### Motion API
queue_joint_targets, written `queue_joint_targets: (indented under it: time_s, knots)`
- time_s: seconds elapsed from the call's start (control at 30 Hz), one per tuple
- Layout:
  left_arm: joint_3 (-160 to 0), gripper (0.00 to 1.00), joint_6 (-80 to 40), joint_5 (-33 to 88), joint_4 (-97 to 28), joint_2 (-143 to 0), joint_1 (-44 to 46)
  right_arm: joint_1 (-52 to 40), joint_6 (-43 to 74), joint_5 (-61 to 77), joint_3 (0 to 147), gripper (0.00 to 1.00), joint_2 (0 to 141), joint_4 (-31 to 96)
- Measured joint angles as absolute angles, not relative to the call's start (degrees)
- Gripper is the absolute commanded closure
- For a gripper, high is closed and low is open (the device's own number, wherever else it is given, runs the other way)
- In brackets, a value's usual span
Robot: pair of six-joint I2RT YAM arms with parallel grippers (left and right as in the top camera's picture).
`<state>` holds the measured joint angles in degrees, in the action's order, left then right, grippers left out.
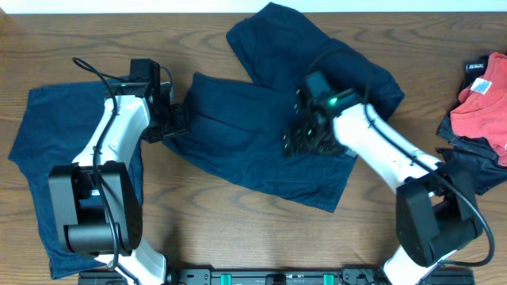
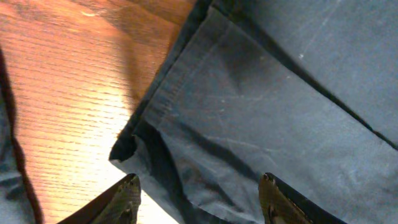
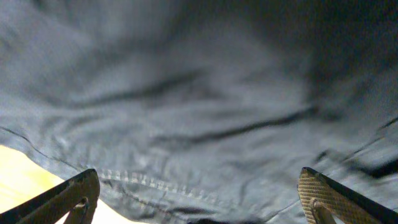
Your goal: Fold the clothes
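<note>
Two navy clothes (image 1: pixel 238 127): one mid-frame, one at left. One red cloth (image 1: pixel 483 99) at right edge. My left claw (image 1: pixel 176 123) gapes at the middle hem; my right claw (image 1: pixel 299 142), wide, hovers over it.

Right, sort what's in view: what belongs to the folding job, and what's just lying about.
Belongs to the job:
navy garment in the middle
navy garment at the left

Probably just lying about:
red cloth at the right edge
dark cloth next to it
</note>
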<state>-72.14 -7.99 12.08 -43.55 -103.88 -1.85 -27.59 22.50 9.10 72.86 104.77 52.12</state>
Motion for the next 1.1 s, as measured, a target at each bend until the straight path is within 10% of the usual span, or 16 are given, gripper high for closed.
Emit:
queue_joint_targets:
  time_s: [1.1]
  knots:
    - [-72.1,0.36,-7.6,14.3,-43.5,-103.9,-2.6,-33.3,39.9,10.7,38.5,0.03,76.3,45.6]
